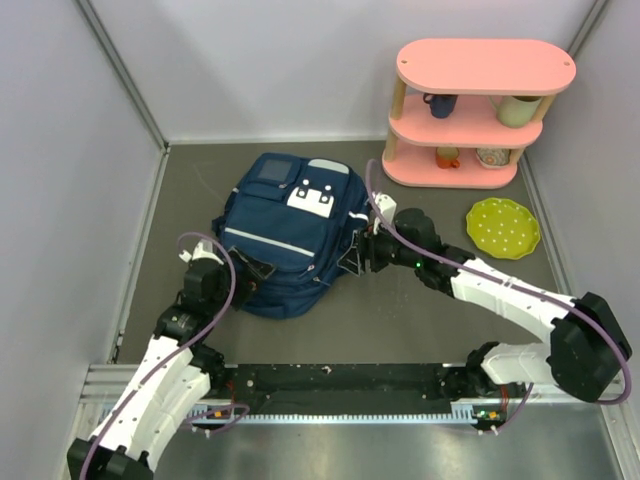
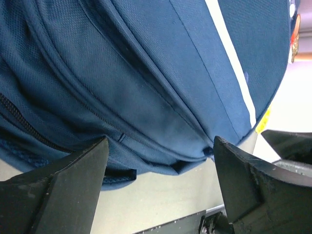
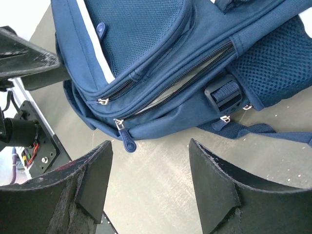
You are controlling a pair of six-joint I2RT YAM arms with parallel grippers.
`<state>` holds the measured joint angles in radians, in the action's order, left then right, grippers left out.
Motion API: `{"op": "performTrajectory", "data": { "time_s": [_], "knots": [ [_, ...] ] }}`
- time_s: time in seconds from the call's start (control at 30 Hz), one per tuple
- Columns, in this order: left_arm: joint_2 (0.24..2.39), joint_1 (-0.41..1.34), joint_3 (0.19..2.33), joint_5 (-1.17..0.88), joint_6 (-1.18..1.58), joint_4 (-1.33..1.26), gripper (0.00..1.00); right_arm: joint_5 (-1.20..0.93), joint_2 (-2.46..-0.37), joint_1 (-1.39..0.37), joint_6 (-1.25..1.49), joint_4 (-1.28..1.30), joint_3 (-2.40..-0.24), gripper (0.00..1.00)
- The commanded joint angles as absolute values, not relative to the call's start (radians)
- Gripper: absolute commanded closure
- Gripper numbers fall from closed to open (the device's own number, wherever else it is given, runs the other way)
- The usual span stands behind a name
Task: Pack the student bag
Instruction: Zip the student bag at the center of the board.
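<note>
here left gripper (image 2: pixel 161 141), right gripper (image 3: pixel 150 143) flank the student bag (image 1: pixel 285 235); fingers apart (both empty)

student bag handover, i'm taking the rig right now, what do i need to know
Left hand: open, empty, at the near-left edge of the large navy blue fabric backpack.
Right hand: open, empty, at the backpack's right side, near its zip pulls.
Backpack: lying front-up between the two arms; one zip compartment gapes partly open.
Done: contents are hidden, so packing progress cannot be told.
Left: probably closing that gaping zip, with the right hand best placed for it.
</note>
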<state>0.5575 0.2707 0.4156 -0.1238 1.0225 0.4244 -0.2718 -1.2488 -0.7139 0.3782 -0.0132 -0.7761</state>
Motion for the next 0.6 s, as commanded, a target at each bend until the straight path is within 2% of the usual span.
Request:
{"op": "performTrajectory", "data": {
  "time_s": [0.0, 0.27, 0.3, 0.37, 0.43, 0.5, 0.57],
  "knots": [
    [0.572, 0.298, 0.371, -0.028, 1.126, 0.171, 0.14, -0.295, -1.261, -0.735, 0.380, -0.049, -0.818, 0.37],
    [0.572, 0.301, 0.344, 0.081, 1.158, 0.081, 0.36, -0.308, -1.290, -0.765, 0.387, -0.048, -0.793, 0.37],
    [0.572, 0.301, 0.339, 0.084, 1.161, 0.068, 0.45, -0.311, -1.299, -0.775, 0.384, -0.048, -0.793, 0.38],
    [0.574, 0.301, 0.333, 0.086, 1.160, 0.054, 0.54, -0.321, -1.307, -0.788, 0.364, -0.041, -0.795, 0.38],
    [0.580, 0.302, 0.334, 0.089, 1.152, 0.055, 0.73, -0.331, -1.318, -0.816, 0.341, -0.028, -0.808, 0.38],
    [0.578, 0.301, 0.342, 0.089, 1.146, 0.064, 0.78, -0.324, -1.331, -0.837, 0.305, -0.015, -0.822, 0.37],
    [0.575, 0.301, 0.351, 0.094, 1.140, 0.077, 0.80, -0.316, -1.357, -0.865, 0.273, -0.003, -0.848, 0.37]
  ]
}}
